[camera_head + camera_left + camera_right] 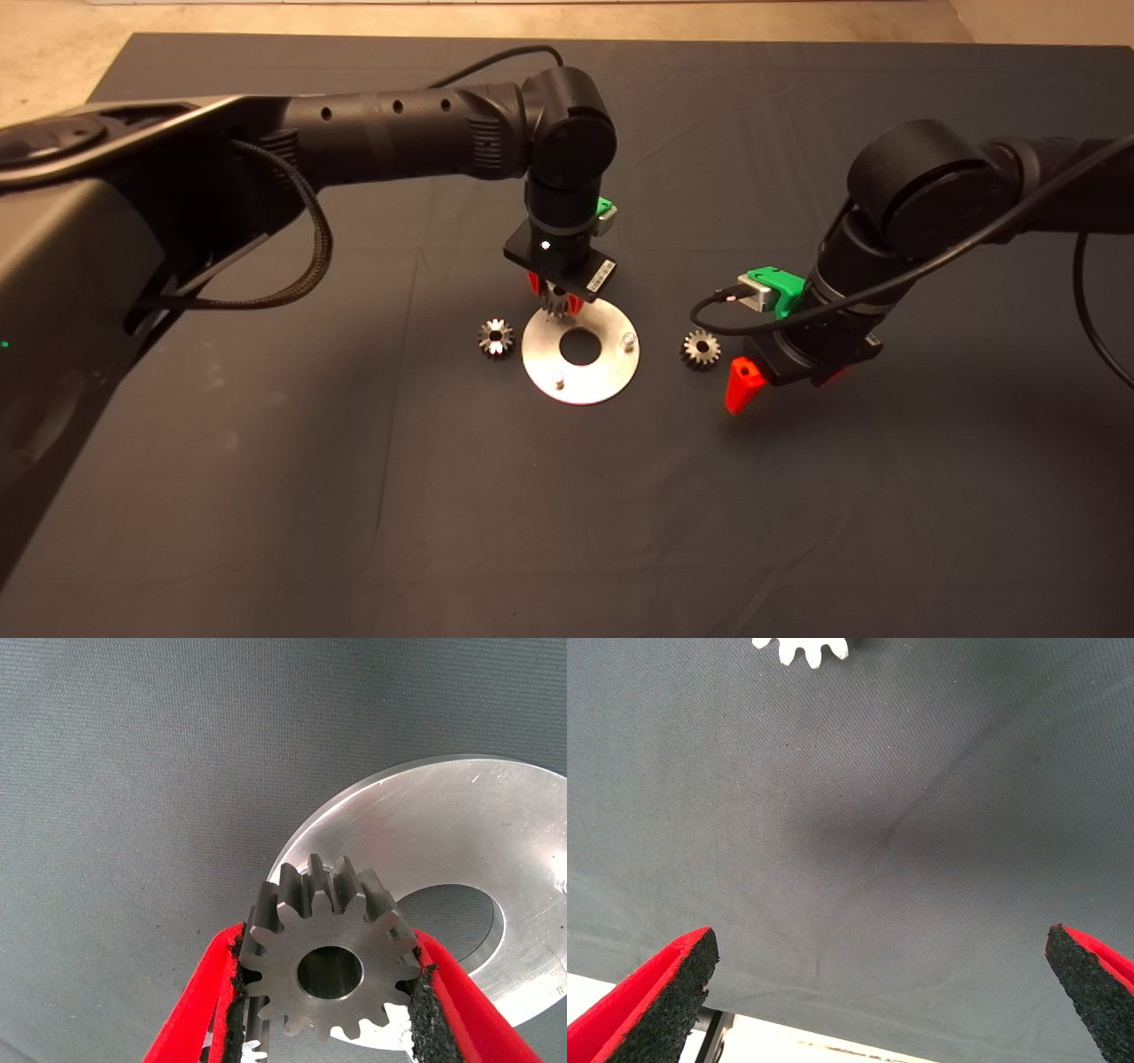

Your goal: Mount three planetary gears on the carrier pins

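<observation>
The carrier disc [611, 372] lies flat mid-mat, with two carrier pins [629, 339] [557, 379] showing on it. My left gripper [556, 303] points down over the disc's far rim, shut on one planetary gear [332, 970], which is pinched by its teeth between the pads just above the disc [461, 833]. Whatever lies under that gear is hidden. A second gear [496, 338] lies on the mat left of the disc and a third [700, 349] right of it. My right gripper [784, 385] hovers open just right of the third gear [802, 647], with nothing between its fingers.
A dark mat [567, 532] covers the table, with beige floor beyond its far edge. The left arm [399, 133] spans the far left of the mat and the right arm [921, 190] the right side, with its cable [1090, 301] looping down.
</observation>
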Controlling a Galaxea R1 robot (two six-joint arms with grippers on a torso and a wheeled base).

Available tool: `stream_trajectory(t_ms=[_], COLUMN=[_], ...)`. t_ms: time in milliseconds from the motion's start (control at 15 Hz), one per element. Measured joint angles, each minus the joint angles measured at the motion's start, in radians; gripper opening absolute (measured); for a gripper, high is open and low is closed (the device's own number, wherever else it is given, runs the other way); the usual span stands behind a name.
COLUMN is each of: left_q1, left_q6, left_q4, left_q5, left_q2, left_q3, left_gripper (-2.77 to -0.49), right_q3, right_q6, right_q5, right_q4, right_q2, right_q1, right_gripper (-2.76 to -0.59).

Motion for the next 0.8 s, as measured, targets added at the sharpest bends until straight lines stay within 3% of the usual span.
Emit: stream_trajectory(t_ms=[533,667,800], left_q1=[-0.010,-0.045,-0.087], left_q6=[-0.004,-0.007,-0.011], left_q4=[-0.010,-0.029,-0.078], left_q5=[-0.004,0.001,0.001], left_q2=[-0.017,-0.038,-0.097], left_q3=[-0.005,-0.006,-0.005], left_gripper=[-1.82,-1.76,-1.65], right_q3=[0.000,0.000,0.000], right_q6=[0.000,0.000,0.000], right_q5=[0.000,0.000,0.000], right_q4=[0.000,0.000,0.000], right_q2=[0.000,-0.002,-0.003], right_q1=[0.000,0.000,0.000], right_gripper=[-0.60,-0.60,-0.60])
